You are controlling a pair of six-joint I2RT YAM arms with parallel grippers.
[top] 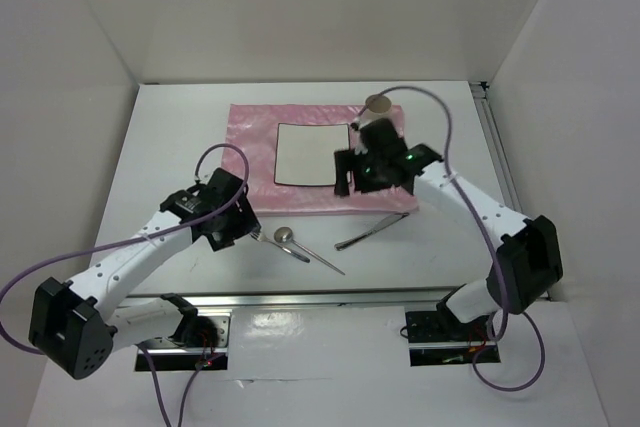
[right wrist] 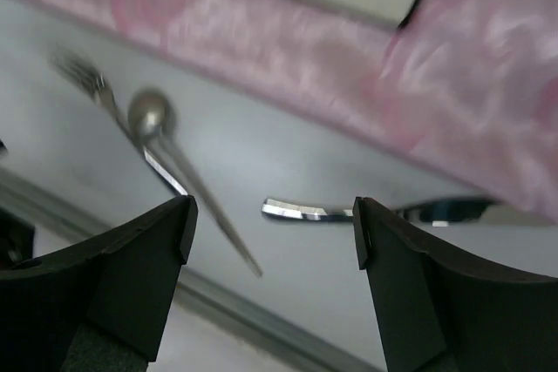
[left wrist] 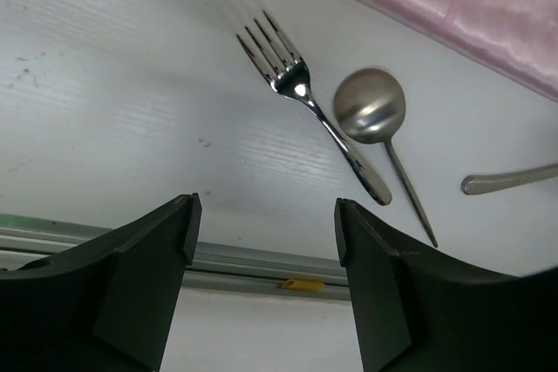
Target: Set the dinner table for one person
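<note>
Dinner table [top: 180,147]: one fork [left wrist: 309,102], one spoon [left wrist: 370,111], one knife [top: 375,230], one plate [top: 305,155]; left fingers [left wrist: 144,276], right fingers [right wrist: 410,285] apart, empty.

Bright, even light; top view sharp.
Right wrist view blurred; glare on fork [left wrist: 316,118]; soft shadows on bench [top: 180,132].

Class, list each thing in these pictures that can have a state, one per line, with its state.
left gripper: open, empty
right gripper: open, empty
fork: lying flat on the dinner table
spoon: lying flat beside the fork
knife: lying flat, ungripped
plate: empty, on the pink cloth
</note>
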